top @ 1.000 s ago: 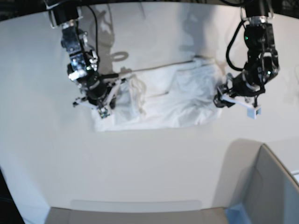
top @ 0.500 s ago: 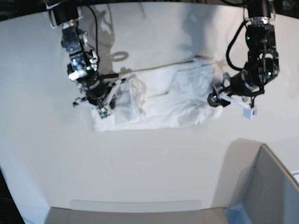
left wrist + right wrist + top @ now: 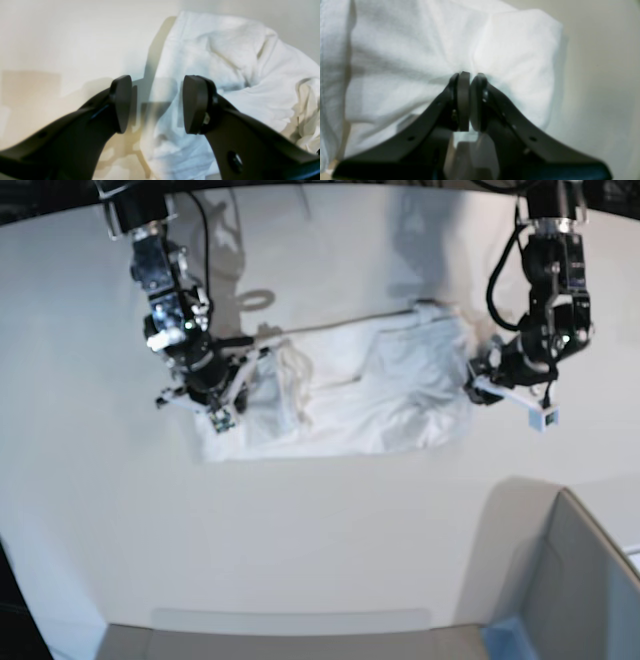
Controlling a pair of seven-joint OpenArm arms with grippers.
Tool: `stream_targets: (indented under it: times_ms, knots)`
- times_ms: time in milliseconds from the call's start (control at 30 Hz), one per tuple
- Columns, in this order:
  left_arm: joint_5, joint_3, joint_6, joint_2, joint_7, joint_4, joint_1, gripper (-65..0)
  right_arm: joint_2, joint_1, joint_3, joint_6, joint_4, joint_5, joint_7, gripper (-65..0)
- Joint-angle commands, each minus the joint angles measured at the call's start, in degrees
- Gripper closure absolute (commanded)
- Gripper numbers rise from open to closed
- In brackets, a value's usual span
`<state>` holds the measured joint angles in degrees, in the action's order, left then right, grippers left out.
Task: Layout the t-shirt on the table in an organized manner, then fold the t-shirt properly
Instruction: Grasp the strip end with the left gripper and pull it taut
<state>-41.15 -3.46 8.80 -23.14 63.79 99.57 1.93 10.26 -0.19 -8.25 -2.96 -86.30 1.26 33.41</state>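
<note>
The t-shirt (image 3: 350, 395) lies crumpled, plain white side up, across the far middle of the table (image 3: 300, 530); no print shows. My right gripper (image 3: 470, 100) is shut on a fold at the shirt's left end (image 3: 420, 50), seen in the base view at the right gripper (image 3: 232, 392). At the shirt's right edge my left gripper (image 3: 476, 388) stands open. In the left wrist view the left gripper (image 3: 157, 105) has its dark fingertips (image 3: 121, 103) wide apart, and the t-shirt (image 3: 225, 62) lies beyond them, not pinched.
A grey box-like corner piece (image 3: 575, 580) with a blue patch (image 3: 505, 638) stands at the front right. A grey strip (image 3: 290, 635) runs along the table's front edge. Black cables hang from both arms at the back.
My left gripper's jaws spread a little wider; it slid in toward the shirt's right edge, then drew back out to the right. The right gripper and its grip have not moved.
</note>
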Motion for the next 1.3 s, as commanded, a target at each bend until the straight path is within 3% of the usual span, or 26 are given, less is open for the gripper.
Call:
stream_targets:
  times_ms: [0, 367, 567, 1000, 1200, 1267]
  knots:
    - [-1.4, -0.3, -0.3, -0.8, -0.7, 1.0, -0.5, -33.2, 0.6, 0.1, 0.4, 0.2, -0.2, 0.7, 2.5, -5.1]
    - [-3.8, 6.1, -0.4, -0.7, -1.4, -1.6, -0.5, -33.2, 0.6, -0.4, 0.4, 0.2, -0.2, 0.7, 2.5, -5.1]
    - [-3.9, 5.5, -0.4, -1.0, -6.3, -7.2, 0.6, -33.2, 1.8, -0.9, 0.5, 0.2, -0.3, 0.7, 2.5, -5.1]
    - [-4.1, 3.7, -0.7, -0.6, -4.7, -2.6, 1.2, -33.1, 2.5, -1.1, 0.5, 0.2, -0.3, 0.7, 2.5, -5.1]
    - [-4.1, 3.7, -13.4, 2.4, -4.1, -3.0, 1.6, -33.0, 2.4, -0.8, 0.3, 0.2, -0.3, 0.7, 2.5, -5.1]
    - [-4.1, 3.4, -14.4, 3.8, -3.5, -4.9, 1.9, -32.9, 2.4, -0.8, 0.3, 0.2, -0.3, 0.7, 2.5, -5.1]
